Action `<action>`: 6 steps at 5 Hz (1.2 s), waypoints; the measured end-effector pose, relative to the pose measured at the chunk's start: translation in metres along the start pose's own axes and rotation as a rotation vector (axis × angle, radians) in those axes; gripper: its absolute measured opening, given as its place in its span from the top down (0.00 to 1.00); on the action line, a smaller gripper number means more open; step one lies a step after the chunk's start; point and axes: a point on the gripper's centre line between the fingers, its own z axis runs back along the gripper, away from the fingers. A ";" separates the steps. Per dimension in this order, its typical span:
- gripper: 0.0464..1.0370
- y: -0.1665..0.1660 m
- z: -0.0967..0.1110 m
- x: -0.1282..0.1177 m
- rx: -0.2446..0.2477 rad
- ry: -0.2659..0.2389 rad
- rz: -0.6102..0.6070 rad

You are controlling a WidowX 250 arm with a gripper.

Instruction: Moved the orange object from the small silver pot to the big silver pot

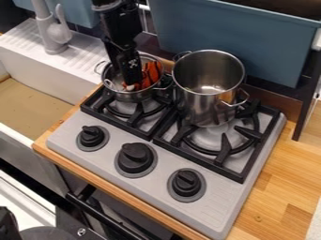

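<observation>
White marks [133,63] on black gripper [130,86] and pale round emblem [81,231] at lower left: both too small to read. Small silver pot [134,96], on left burner, held orange object [151,74] near its right inner wall. Gripper hung down inside this pot; whether jaws stood wide or narrow could not be told. Big silver pot [203,108] stood just beside, on right burner; stove [100,152] sat in wooden desk [272,187].

Wood counter [282,178], grey toy stove [164,164] set on it. Black grates [201,164] left and right. Small silver pot [134,96] on left burner, far side; big silver pot [202,107] on right burner, far side. Three black knobs [133,158] along near edge.
</observation>
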 end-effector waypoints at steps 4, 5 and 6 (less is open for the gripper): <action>0.13 0.008 -0.014 0.013 -0.003 0.020 0.071; 0.43 0.008 -0.014 0.015 -0.018 0.035 0.062; 0.65 0.009 -0.014 0.012 -0.027 0.068 0.041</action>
